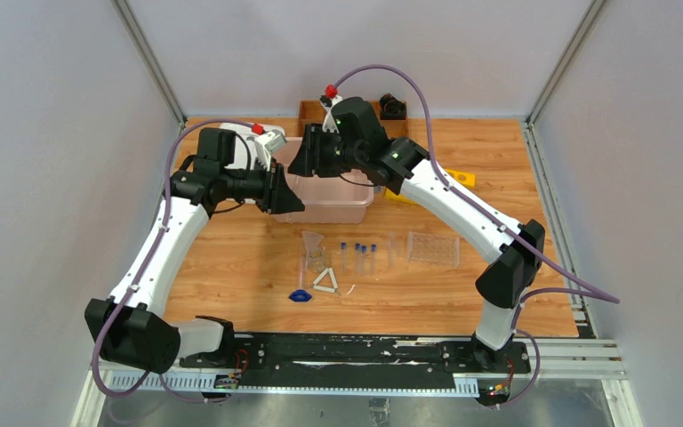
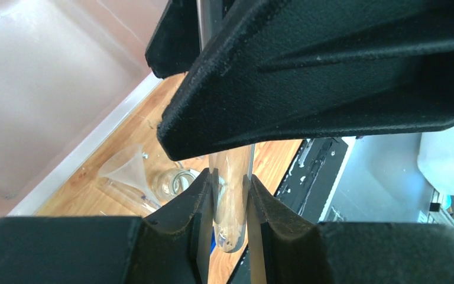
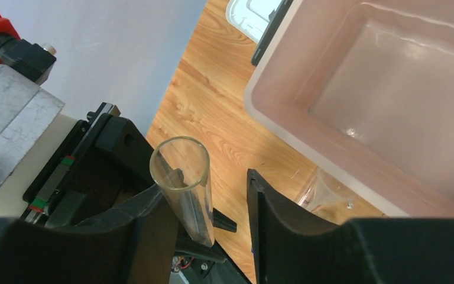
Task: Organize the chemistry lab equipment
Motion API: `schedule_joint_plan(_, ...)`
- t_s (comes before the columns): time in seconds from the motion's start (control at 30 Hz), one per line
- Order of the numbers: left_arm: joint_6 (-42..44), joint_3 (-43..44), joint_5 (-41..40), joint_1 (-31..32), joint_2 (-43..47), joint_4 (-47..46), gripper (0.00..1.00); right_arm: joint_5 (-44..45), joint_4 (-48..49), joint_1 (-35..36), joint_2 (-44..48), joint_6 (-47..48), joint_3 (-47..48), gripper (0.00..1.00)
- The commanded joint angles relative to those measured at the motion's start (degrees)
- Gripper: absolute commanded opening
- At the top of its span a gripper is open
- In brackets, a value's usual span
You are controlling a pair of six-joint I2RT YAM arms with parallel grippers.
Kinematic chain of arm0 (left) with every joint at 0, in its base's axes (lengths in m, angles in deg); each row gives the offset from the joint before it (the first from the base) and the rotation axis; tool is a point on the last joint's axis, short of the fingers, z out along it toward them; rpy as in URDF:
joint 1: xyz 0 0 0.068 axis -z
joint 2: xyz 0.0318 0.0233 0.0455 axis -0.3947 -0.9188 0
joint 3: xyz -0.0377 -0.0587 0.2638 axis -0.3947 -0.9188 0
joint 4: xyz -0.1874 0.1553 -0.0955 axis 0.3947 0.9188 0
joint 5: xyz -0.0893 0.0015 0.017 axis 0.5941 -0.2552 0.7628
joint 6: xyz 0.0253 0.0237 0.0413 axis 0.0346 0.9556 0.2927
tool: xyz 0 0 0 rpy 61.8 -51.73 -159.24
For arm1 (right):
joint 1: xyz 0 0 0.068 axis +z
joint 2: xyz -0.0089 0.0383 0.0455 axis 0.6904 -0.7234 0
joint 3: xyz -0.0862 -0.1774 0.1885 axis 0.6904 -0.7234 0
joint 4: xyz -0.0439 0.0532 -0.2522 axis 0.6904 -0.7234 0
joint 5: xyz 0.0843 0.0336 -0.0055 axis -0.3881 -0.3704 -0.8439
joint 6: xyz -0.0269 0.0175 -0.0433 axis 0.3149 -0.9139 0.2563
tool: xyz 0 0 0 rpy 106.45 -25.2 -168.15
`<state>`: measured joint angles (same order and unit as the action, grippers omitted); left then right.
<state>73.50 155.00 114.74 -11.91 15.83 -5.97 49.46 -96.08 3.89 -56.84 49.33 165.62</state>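
You look down on a wood-grain bench (image 1: pixel 231 258) closed in by pale grey walls. Both arms bend inward toward one pink bin (image 1: pixel 329 212) at 12 o'clock. Your left tool (image 2: pixel 230 195) is clamped on one clear test tube (image 3: pixel 183 177), held high over the bin's front-left edge. Your right tool (image 3: pixel 204 186) stands apart around the tube's open mouth.

At the bin's 6 o'clock lie what look like four blue-capped tubes (image 1: pixel 358 251), one funnel (image 1: pixel 313 242), one white triangle (image 1: pixel 325 289) and one blue piece (image 1: pixel 300 295). One clear rack (image 1: pixel 433 249) sits at their 3 o'clock.
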Motion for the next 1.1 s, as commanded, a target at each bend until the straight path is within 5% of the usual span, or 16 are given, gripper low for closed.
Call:
schedule_joint_plan(0.0,2.39,0.14,-0.07,0.27,1.80,0.05,0.00,-2.48,-2.79,-0.80,-0.23,1.20,2.91,0.46)
schedule_joint_plan(0.27,2.91,-0.51,-1.36,0.27,2.54,0.28,0.01,-4.65,-5.72,-2.02,-1.14,2.30,4.56,0.13)
schedule_joint_plan(0.33,2.44,-0.04,-3.26,0.27,2.35,0.88,0.29,-3.72,-7.38,-2.77,-0.31,3.44,4.63,0.03)
schedule_joint_plan(0.43,3.93,2.34,-7.25,0.27,1.45,4.94,0.95,-0.37,-11.32,-4.97,2.07,6.78,4.82,0.00)
schedule_joint_plan(0.47,4.12,3.57,-9.89,0.27,1.06,6.70,0.99,1.57,-13.11,-5.91,3.11,8.25,4.89,0.00)
schedule_joint_plan(0.7,7.14,9.54,-27.45,0.18,0.95,14.86,1.00,18.53,-14.32,-15.65,15.68,21.03,-5.74,0.00)
schedule_joint_plan(0.9,10.34,9.56,-32.91,0.18,3.57,15.99,1.00,33.35,4.36,-20.48,29.54,28.97,-25.55,0.00)
schedule_joint_plan(1.07,9.12,9.55,-35.40,0.18,2.04,16.08,0.99,36.70,11.54,-24.60,29.41,31.99,-29.93,0.00)
